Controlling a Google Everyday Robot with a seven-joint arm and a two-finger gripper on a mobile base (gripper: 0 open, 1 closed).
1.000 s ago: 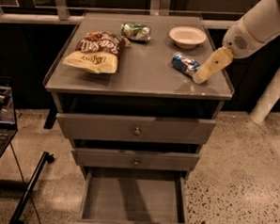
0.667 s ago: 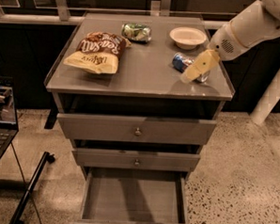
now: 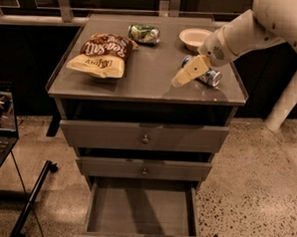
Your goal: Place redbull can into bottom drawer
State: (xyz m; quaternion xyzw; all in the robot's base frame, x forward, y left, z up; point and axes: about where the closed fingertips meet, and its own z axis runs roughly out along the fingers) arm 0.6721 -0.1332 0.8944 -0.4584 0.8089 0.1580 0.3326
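One blue can (image 3: 212,78) lies on the counter (image 3: 146,75) just behind the tool (image 3: 183,78), which is empty, though whether it is open you cannot tell; square up before lifting toward the open bottom drawer (image 3: 141,210).

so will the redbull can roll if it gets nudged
The redbull can lies on its side on the cabinet top, so a nudge would probably roll it. Its smooth metal skin looks slippery, perhaps easily dented. The gripper hangs just beside it.

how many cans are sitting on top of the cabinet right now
2: a green can lies at the back, beside the chip bag; the redbull can lies near the right edge, partly behind the hand. No others show.
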